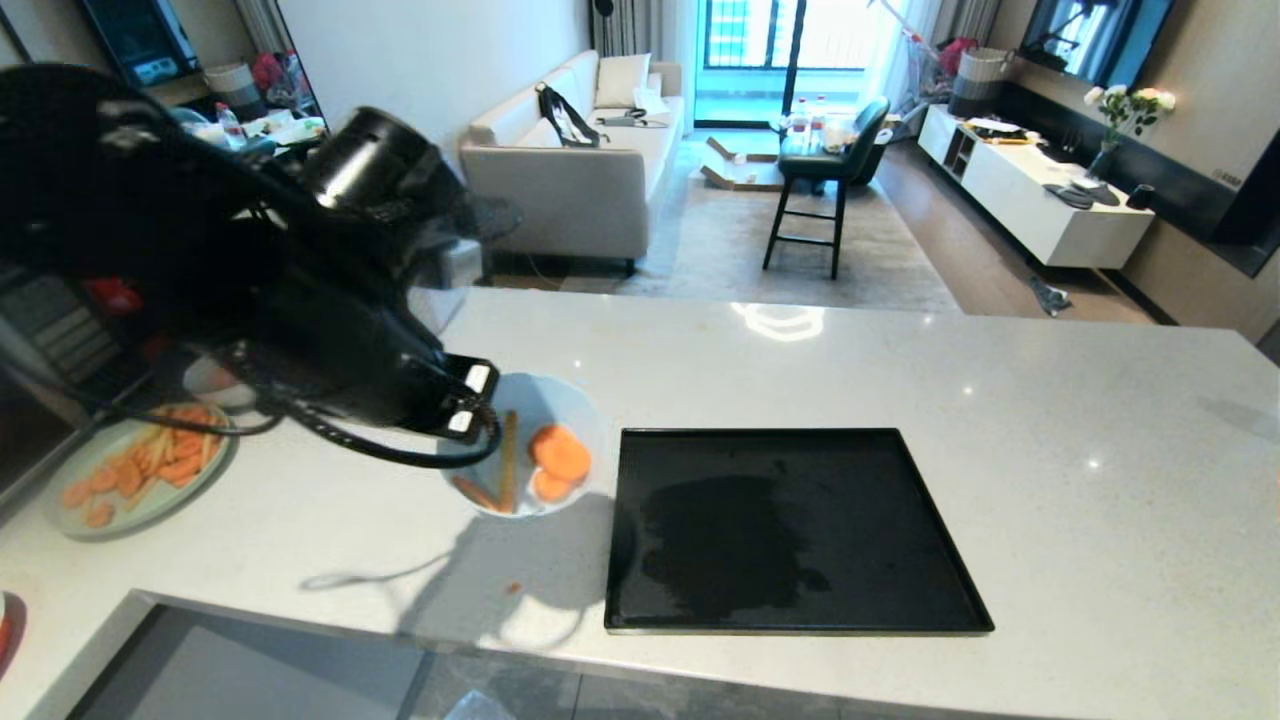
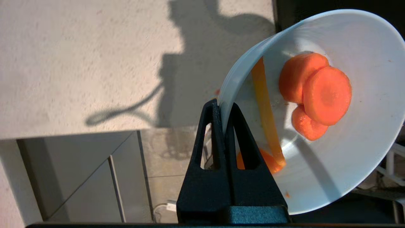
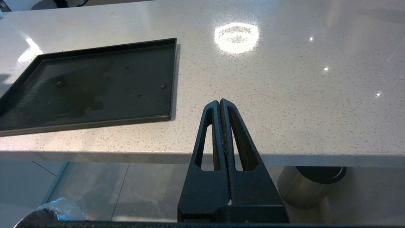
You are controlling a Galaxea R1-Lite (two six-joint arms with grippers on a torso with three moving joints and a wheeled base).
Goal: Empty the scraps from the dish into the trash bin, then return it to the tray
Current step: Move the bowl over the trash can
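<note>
Orange carrot slices (image 2: 316,95) and a thin yellow-orange stick (image 2: 265,110) are held in the small glossy white round dish (image 2: 364,152). The dish is gripped at its rim by the left gripper (image 2: 223,109), whose black fingers are pinched shut on the wall. It is seen raised and tilted just beyond the left edge of the large flat black rectangular tray (image 1: 800,530), near the front edge of the pale speckled counter (image 1: 1050,400). Orange and yellow pieces lie on a large pale green plate (image 1: 70,520) at the counter's left end. The right gripper (image 3: 220,104) is closed on nothing by the front edge.

A home: sofa (image 1: 575,170) and TV console (image 1: 1040,195) beyond the stone counter (image 1: 1050,420)
</note>
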